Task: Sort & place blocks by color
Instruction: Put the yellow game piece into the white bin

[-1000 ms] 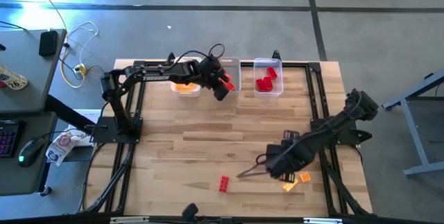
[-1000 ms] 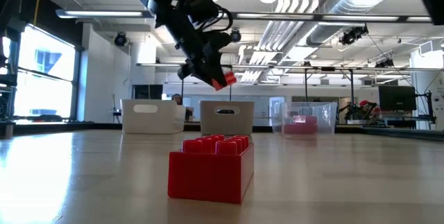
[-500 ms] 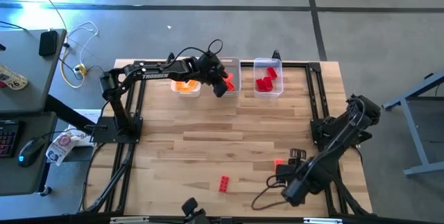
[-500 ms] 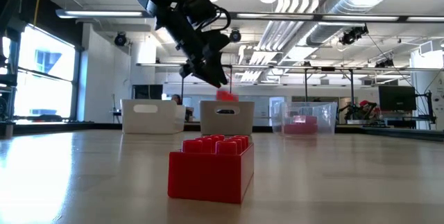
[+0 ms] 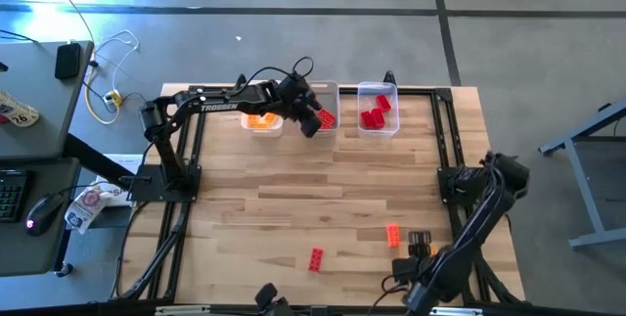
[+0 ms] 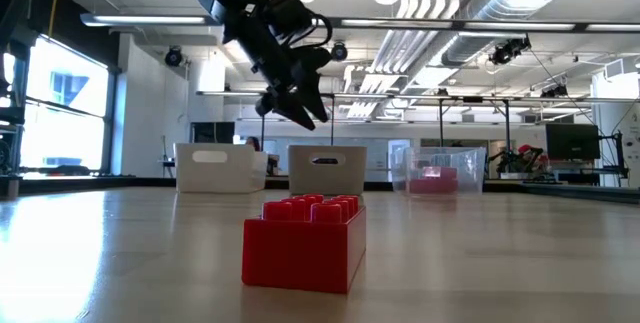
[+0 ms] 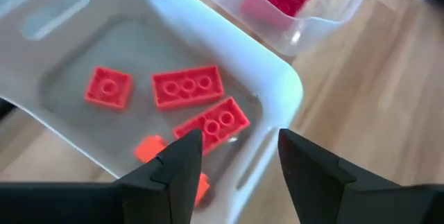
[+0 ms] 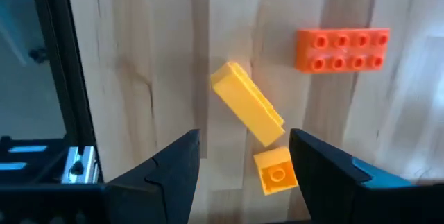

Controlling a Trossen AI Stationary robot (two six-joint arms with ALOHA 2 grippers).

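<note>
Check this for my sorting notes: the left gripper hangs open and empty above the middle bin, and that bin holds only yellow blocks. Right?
Not quite. The left gripper does hang open and empty above the middle bin, but the blocks in it are orange-red, not yellow. The left wrist view shows this; the yellow blocks lie on the table under the right gripper.

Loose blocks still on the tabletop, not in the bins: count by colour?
Red block: 1
Orange block: 1
Yellow blocks: 2
Total: 4
</note>
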